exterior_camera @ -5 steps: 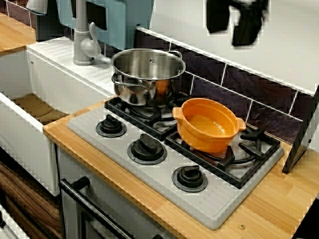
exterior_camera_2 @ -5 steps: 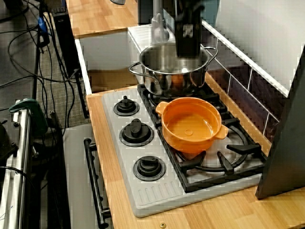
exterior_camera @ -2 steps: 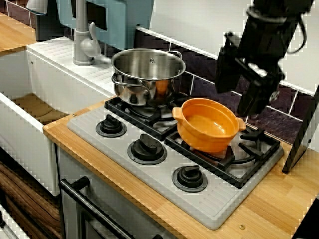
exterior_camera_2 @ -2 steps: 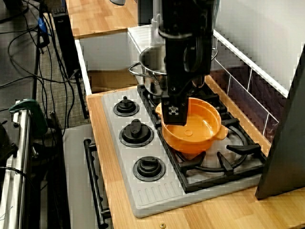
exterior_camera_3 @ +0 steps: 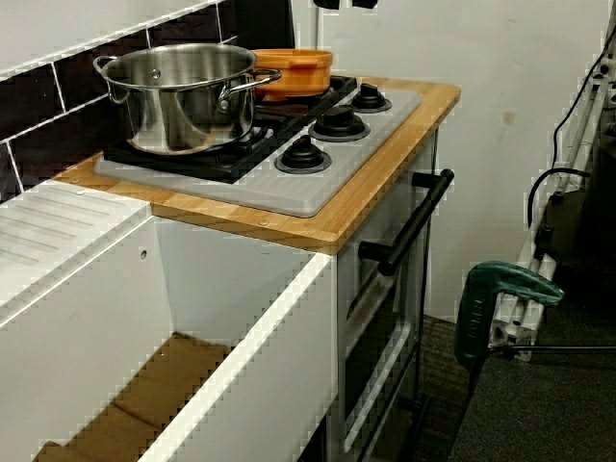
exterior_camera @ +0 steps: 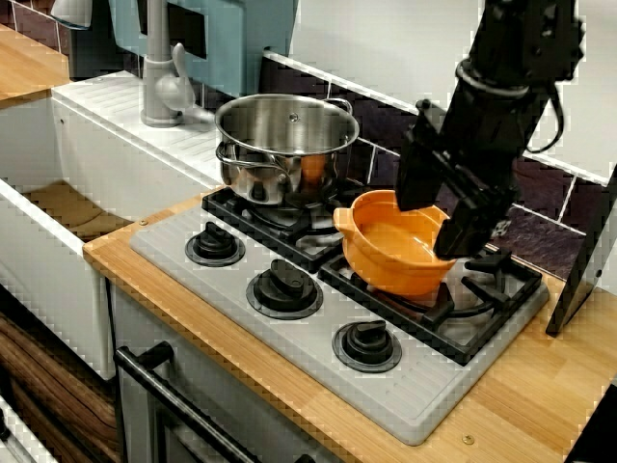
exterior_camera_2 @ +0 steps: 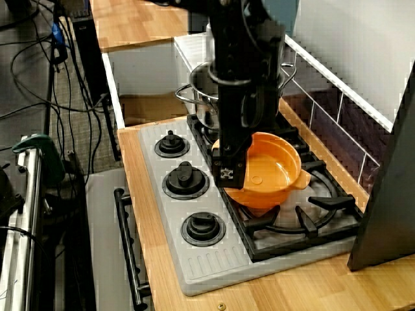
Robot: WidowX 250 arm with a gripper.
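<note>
The black robot arm slants down from the upper right in the front view, its gripper (exterior_camera: 434,230) tilted low over the orange pot (exterior_camera: 386,258) on the stove (exterior_camera: 415,386)'s right front burner. The jaws stand spread apart, gripping nothing, one finger (exterior_camera_2: 227,173) hiding the pot's right handle. A steel pot (exterior_camera: 284,135) sits behind.

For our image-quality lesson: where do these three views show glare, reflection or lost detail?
Front view: pot carries an orange reflection; arm is near-black, little detail. View from above: edges look jagged. Sink-side view: bright streaks on the pot; fingers cut off at the top edge.
</note>
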